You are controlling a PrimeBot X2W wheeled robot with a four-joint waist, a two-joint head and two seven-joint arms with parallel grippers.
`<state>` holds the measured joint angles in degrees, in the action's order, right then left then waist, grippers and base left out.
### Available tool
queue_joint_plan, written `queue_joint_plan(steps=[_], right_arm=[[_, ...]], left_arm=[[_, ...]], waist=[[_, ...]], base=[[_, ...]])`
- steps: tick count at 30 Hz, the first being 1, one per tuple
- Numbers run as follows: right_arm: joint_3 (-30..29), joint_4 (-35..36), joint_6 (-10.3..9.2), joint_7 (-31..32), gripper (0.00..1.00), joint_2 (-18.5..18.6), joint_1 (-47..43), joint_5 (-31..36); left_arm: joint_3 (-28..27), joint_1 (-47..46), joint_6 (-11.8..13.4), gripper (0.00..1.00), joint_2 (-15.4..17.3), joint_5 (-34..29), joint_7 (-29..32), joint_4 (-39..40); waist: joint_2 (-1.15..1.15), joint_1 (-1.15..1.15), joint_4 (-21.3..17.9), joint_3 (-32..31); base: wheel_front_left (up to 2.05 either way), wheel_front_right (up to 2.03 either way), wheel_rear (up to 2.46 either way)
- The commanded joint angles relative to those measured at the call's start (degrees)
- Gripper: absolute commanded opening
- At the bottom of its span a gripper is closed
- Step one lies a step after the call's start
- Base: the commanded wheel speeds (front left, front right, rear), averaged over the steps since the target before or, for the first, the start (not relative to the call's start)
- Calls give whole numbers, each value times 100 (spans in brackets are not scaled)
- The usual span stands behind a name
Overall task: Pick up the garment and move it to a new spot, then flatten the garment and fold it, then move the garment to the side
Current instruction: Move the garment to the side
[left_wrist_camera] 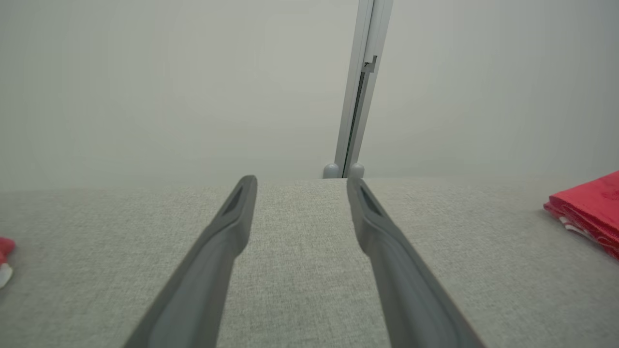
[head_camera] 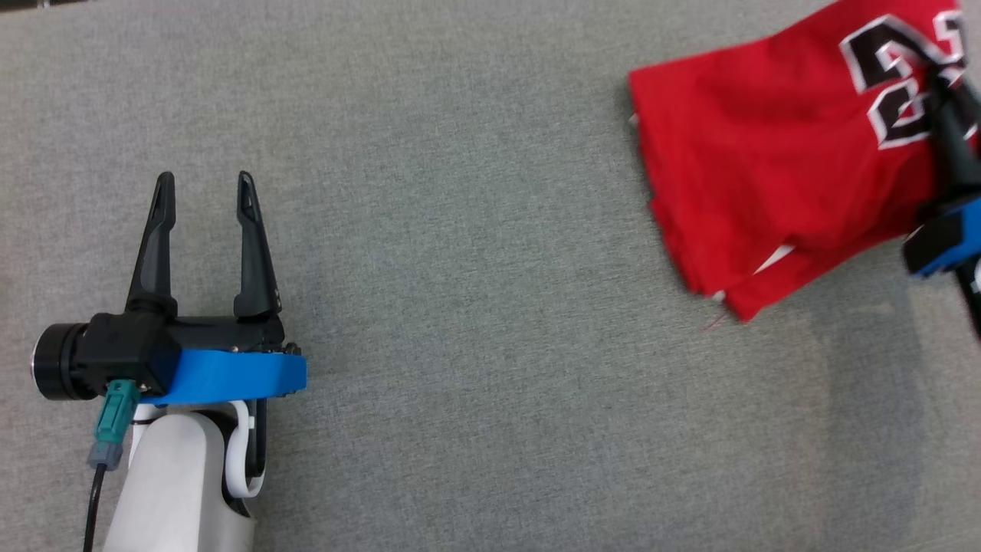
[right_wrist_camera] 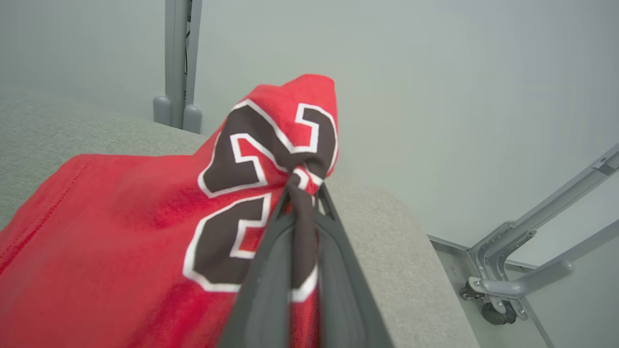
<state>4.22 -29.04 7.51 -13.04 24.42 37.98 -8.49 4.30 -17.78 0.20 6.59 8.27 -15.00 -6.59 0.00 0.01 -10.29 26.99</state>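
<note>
Left hand [head_camera: 205, 181] at the lower left, fingers spread wide with nothing between them, hovering over bare worktop [head_camera: 475, 307]. Across to the far right: the red jersey [head_camera: 766, 153], layered on itself, with stacked hems and a sliver of white trim along its lower-left edge. It carries a big black number outlined in white, crumpled where it's pinched. The right hand [right_wrist_camera: 303, 187] is clamped tight on that printed patch, and the cloth bunches into a peak above the fingertips while the rest drapes down toward the worktop. The surface is a grey woven fabric, plain and even. Behind it is a pale wall with a grey upright post [left_wrist_camera: 360, 87] at the back edge. Off the worktop's right end stands a grey metal frame [right_wrist_camera: 512, 270] on a castor.
</note>
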Motion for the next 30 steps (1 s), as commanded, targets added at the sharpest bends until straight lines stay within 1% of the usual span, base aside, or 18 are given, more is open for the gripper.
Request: queue_joint_plan(steps=[1, 5, 8, 11, 17, 19, 20, 21, 22, 26, 30], right_arm=[[-2, -46, -3, 70, 0, 195, 236, 66], [-23, -280, -3, 196, 0, 728, 685, 33], [-50, -465, -3, 293, 0, 979, 921, -18], [-128, -745, -4, 382, 0, 1312, 1179, -2], [-122, -1294, -3, 489, 0, 1588, 1532, 79], [-112, -1524, -3, 551, 0, 1609, 1659, 141], [-80, -1617, -3, 551, 6, 1610, 1742, 162], [-46, -1701, -3, 529, 71, 1597, 1826, 182], [-19, -1792, -3, 523, 100, 1566, 1899, 212], [-181, -2175, -3, 372, 100, 1565, 2180, 392], [-333, -2380, -3, 87, 100, 1437, 2309, 547]], left_arm=[[-5, -108, 13, 100, 26, -40, -26, 42], [51, -217, 17, 100, 34, -81, -26, 106], [57, -274, 45, 100, 55, -81, -25, 155], [82, -340, 38, 100, 64, -82, -25, 196], [106, -417, 60, 100, 70, -80, -25, 240], [110, -444, 70, 100, 74, -80, -25, 258], [111, -452, 77, 100, 73, -79, -25, 263], [111, -458, 88, 100, 75, -77, -25, 265], [103, -459, 89, 100, 81, -73, -25, 269], [107, -465, 118, 100, 74, -52, -25, 269], [55, -388, 143, 100, 72, -22, -26, 276]], waist=[[0, -1, 65, 112], [0, -1, 180, 335], [0, -1, 230, 471], [0, -1, 301, 593], [0, -1, 392, 728], [0, -1, 408, 766], [0, -1, 419, 781], [0, -1, 423, 795], [0, -1, 421, 805], [0, -1, 432, 803], [0, -1, 433, 703]], base=[[0, 0, 0], [0, 0, 0], [0, 0, 0], [0, 0, 0], [0, 0, 0], [0, 0, 0], [0, 0, 0], [0, 0, 0], [0, 0, 0], [0, 0, 0], [0, 0, 0]])
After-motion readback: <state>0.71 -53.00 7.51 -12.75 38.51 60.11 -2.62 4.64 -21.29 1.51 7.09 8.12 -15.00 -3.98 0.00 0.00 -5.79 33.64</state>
